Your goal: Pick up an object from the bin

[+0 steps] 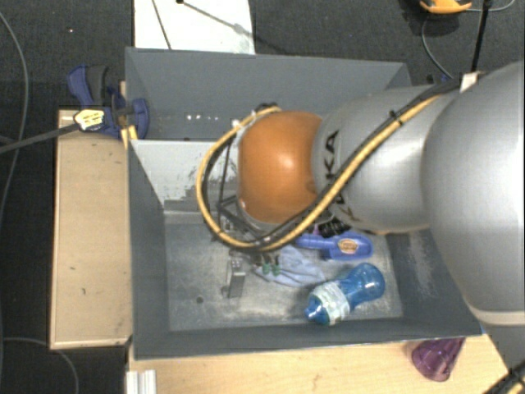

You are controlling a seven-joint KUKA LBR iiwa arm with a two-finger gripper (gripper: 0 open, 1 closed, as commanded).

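My hand [246, 271] hangs low at the centre of the bin [193, 306]; I cannot tell whether it is open or closed. Nothing looks lifted yet: a blue bottle [344, 294] lies at its 4 o'clock.

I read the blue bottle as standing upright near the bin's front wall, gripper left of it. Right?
No: the camera view shows the blue bottle lying on its side near the bin's front wall, gripper left of it.

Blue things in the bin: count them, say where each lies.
3. A blue bottle by the near wall; a blue labelled piece just behind it; a light-blue cloth beside them. The arm may hide more.
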